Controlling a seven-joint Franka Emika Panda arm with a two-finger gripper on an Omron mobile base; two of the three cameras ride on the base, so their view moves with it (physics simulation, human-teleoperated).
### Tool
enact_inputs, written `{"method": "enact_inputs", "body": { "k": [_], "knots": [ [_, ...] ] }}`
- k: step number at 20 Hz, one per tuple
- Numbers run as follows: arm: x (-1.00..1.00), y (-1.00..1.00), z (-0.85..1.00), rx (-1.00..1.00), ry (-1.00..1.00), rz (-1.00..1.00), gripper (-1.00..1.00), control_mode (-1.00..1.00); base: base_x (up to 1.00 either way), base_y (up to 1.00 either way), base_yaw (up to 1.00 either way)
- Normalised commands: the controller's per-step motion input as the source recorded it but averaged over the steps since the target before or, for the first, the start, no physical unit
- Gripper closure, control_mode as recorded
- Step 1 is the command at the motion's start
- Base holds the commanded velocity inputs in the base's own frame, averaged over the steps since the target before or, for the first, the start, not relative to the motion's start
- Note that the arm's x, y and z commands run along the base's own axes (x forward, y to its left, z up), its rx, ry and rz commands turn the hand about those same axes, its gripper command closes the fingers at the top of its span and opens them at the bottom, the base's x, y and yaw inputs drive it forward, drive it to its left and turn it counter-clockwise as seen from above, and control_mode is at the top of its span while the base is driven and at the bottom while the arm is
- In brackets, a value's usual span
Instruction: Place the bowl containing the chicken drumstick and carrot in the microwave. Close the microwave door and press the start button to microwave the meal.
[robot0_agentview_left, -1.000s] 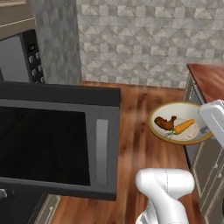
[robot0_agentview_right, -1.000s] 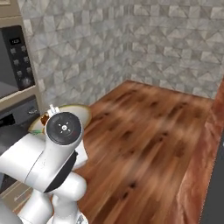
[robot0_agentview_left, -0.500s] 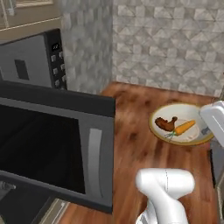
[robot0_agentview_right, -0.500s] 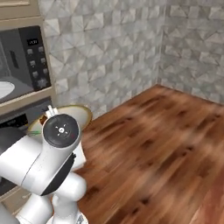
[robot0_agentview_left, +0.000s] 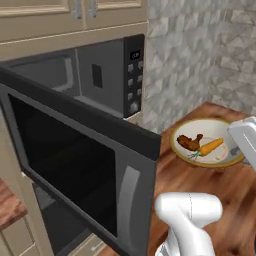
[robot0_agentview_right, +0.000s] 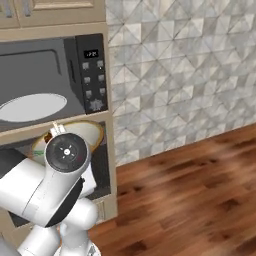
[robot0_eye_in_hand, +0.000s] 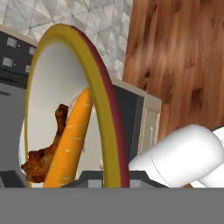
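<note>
Golden-rimmed and cream, the bowl (robot0_agentview_left: 210, 142) rides in the air above the wood floor (robot0_agentview_right: 200, 195), to the right of the open microwave (robot0_agentview_left: 100, 75), with the chicken drumstick (robot0_agentview_left: 189, 142) and the carrot (robot0_agentview_left: 211, 146) lying side by side inside it. The left base view shows the microwave door (robot0_agentview_left: 85, 170) swung wide toward the camera, its black window and grey bar handle (robot0_agentview_left: 125, 200) facing out, and the button panel (robot0_agentview_left: 133, 75) at the cavity's right edge. The right base view shows the white turntable (robot0_agentview_right: 32, 107) inside the cavity, and the bowl's rim peeking from behind the arm's round wrist joint, in front of the cabinet edge below the microwave. In the hand view the gripper (robot0_eye_in_hand: 105, 177) has its fingers pinched on the bowl's near rim, the carrot and drumstick resting just beyond. Open floor lies to the right, bounded by a grey tiled wall (robot0_agentview_right: 180, 70).
</note>
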Motion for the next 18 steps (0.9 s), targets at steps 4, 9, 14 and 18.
{"method": "enact_inputs", "body": {
  "k": [4,9,14,18],
  "knots": [
    [0.0,0.0,0.0,0.0,0.0,0.0,1.0,1.0,0.68,0.0,0.6],
    [0.0,0.0,0.0,0.0,0.0,0.0,1.0,1.0,0.04,0.0,0.65],
    [0.0,0.0,0.0,0.0,0.0,0.0,1.0,1.0,0.0,-0.06,0.55],
    [0.0,0.0,0.0,0.0,0.0,0.0,1.0,1.0,0.0,-0.24,0.4]
  ]
}}
